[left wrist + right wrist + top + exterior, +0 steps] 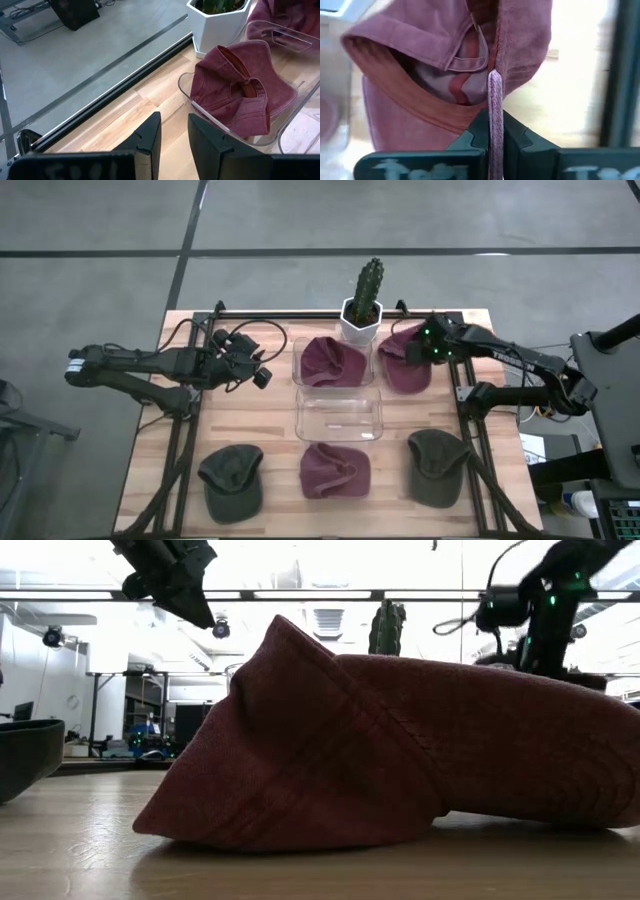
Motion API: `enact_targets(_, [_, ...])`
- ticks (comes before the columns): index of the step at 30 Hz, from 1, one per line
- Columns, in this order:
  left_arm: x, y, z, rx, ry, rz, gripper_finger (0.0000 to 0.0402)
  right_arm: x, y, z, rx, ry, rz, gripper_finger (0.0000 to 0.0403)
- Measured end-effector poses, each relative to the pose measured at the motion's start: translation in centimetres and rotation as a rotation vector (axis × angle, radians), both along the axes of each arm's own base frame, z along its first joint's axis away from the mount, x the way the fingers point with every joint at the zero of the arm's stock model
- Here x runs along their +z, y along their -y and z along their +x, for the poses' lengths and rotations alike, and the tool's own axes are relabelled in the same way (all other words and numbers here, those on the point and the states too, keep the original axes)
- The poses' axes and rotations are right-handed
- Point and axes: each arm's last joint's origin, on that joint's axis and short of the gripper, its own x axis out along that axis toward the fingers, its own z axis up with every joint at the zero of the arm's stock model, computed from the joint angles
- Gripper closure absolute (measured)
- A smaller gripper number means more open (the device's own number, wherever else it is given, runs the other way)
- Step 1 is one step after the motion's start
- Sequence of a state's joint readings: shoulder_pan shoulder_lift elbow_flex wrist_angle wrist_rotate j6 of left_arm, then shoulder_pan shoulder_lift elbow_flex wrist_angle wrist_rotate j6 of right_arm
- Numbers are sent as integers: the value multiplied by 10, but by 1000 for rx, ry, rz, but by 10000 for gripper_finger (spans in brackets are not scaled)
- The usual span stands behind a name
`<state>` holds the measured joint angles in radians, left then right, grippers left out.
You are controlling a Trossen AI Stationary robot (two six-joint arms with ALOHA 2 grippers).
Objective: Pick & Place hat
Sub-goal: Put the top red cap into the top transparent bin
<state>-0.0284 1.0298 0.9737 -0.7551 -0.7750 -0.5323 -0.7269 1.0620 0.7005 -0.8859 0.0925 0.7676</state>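
Note:
Three maroon caps show. One lies in the far clear bin (333, 362), also seen in the left wrist view (240, 90). One lies at the near edge (335, 472) and fills the low view (380, 750). The third (405, 360) sits right of the far bin, with my right gripper (426, 350) shut on it. My left gripper (262, 376) hovers open left of the far bin, fingers apart (174, 134), touching nothing. Two olive caps (232, 480) (437, 468) rest on the near table. My right gripper pinches a thin edge of the maroon cap's rim (495, 95) between its two fingers, seen edge-on; the edge runs along the fingers. The cap's inside and back strap (470, 57) spread out beyond the fingertips. Whether the cap is lifted clear of the table cannot be told.
An empty clear bin (340, 416) stands at mid-table, just near of the filled one. A cactus in a white pot (362, 310) stands at the far edge between the arms. Black frame rails (465, 410) run along the table's sides.

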Motion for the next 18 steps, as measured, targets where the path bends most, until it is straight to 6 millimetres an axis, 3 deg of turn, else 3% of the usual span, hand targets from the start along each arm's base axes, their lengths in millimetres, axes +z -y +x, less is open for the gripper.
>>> enact_targets(9, [0,0,0,0,0,0,312,93,-15,-16,158,-69,40,391])
enact_targets(18, [0,0,0,-1,0,0,312,181,-45,-39,473,167,-2,391])
